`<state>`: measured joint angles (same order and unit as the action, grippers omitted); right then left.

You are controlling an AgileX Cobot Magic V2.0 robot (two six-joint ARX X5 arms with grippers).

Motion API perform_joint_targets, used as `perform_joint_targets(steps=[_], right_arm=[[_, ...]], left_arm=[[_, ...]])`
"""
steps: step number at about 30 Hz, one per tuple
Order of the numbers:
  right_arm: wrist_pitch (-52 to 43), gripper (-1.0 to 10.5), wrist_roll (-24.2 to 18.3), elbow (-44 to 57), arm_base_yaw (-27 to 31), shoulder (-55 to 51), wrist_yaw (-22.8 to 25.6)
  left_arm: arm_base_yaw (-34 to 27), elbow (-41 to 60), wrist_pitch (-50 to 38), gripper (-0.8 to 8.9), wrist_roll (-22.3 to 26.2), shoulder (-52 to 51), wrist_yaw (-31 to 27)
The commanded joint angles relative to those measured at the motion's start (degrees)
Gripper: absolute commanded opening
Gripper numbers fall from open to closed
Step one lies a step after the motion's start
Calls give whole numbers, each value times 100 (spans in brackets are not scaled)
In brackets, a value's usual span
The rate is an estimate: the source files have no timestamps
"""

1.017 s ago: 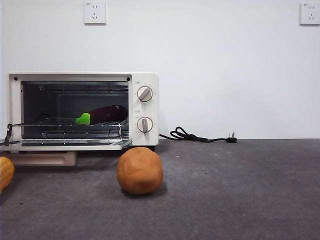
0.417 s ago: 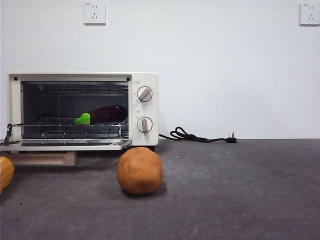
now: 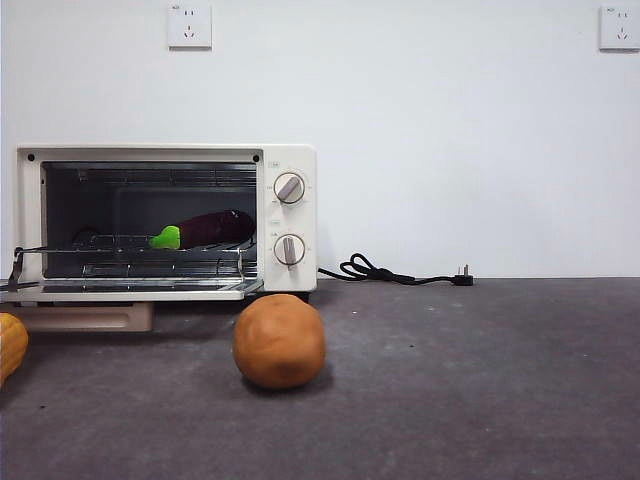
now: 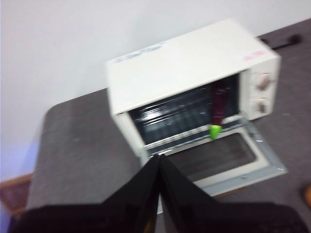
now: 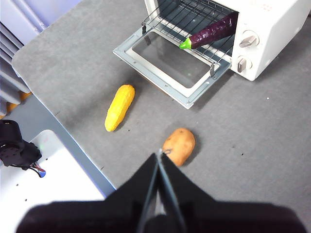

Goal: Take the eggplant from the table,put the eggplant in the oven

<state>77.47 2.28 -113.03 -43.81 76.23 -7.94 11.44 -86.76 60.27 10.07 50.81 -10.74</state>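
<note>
- Eggplant [image 3: 205, 229] lies inside oven [image 3: 290, 160], on wire rack [image 3: 130, 248]. Green stem cap faces the open front, purple body runs back toward knob side. Also seen in right wrist view [image 5: 213, 31] and left wrist view [image 4: 218, 104] (blurred there).
- Oven door [image 5: 170, 63] is down, flat, glass up; rack sits partly out over it.
- Oven stands at rear-left of counter [image 3: 480, 380], against white wall [image 3: 450, 140]. Two knobs [image 3: 289, 188] stacked on the right panel.
- Left claw [image 4: 159, 162]: jaws pressed together, nothing between them; up above counter, in front of the oven opening, apart from it. No contact w/ anything.
- Right claw [image 5: 160, 160]: jaws together, empty; high over counter, above near end of potato [image 5: 179, 145], not touching as far as can be told.
- Neither arm shows in front view.
- Potato sits on counter just in front of oven's knob side [image 3: 279, 341].
- Yellow corn [image 5: 119, 107] on counter near the door's outer corner; only its edge in front view [image 3: 10, 345].
- Black power cord [image 3: 395, 273] w/ plug lies along wall, right of oven, unplugged.
- Two wall sockets [image 3: 190, 26] high on wall.
</note>
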Motion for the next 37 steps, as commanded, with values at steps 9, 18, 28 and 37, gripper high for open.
perform_joint_targets(steps=[9,18,28,37], right_arm=[[140,-11,-190,-17,-11,-564,-20],[140,-12,-81,-17,-11,-1353,4],[142,-12,-35,-17,-9,-1915,678],[142,-11,11,-17,-9,-1987,905]], left_arm=[[-962,52,-155,-6,39,984,356],[-1941,55,-356,-6,-210,2223,1491],[-3099,72,-452,-6,-205,3545,2750],[-3866,619,-907,-6,170,4533,3825]])
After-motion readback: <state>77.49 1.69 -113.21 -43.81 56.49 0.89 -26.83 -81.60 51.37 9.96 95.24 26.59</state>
